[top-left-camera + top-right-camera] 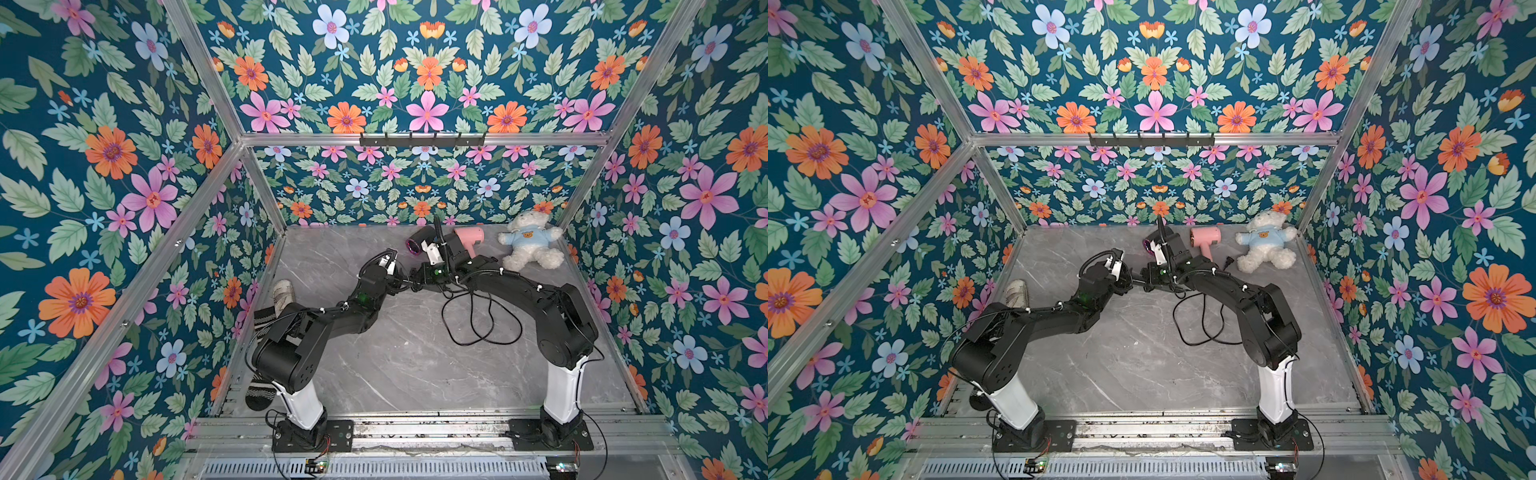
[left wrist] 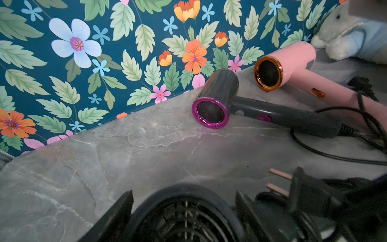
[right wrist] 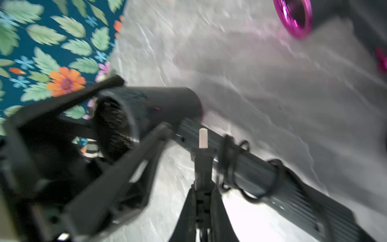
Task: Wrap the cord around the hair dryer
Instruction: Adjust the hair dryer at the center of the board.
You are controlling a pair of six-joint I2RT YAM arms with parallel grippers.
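Observation:
A dark hair dryer (image 3: 150, 106) hangs above the table, its barrel gripped between the fingers (image 2: 117, 213) of my left gripper (image 2: 183, 193), which is shut on it. Its rear grille (image 2: 184, 218) shows at the bottom of the left wrist view. Black cord (image 3: 228, 159) is wound in a few turns round the handle (image 3: 257, 174). The cord's plug (image 3: 203, 159), prongs up, is pinched in my shut right gripper (image 3: 203, 186), right beside the handle. In both top views the two grippers meet mid-table (image 1: 409, 282) (image 1: 1140, 283), hiding most of the dryer.
A grey dryer with a magenta ring (image 1: 419, 241) and a pink dryer (image 1: 469, 237) lie near the back wall, with a white teddy bear (image 1: 530, 245) to their right. Loose black cord (image 1: 478, 324) loops on the marble table (image 1: 395, 374). Socks (image 1: 262, 320) lie at the left edge.

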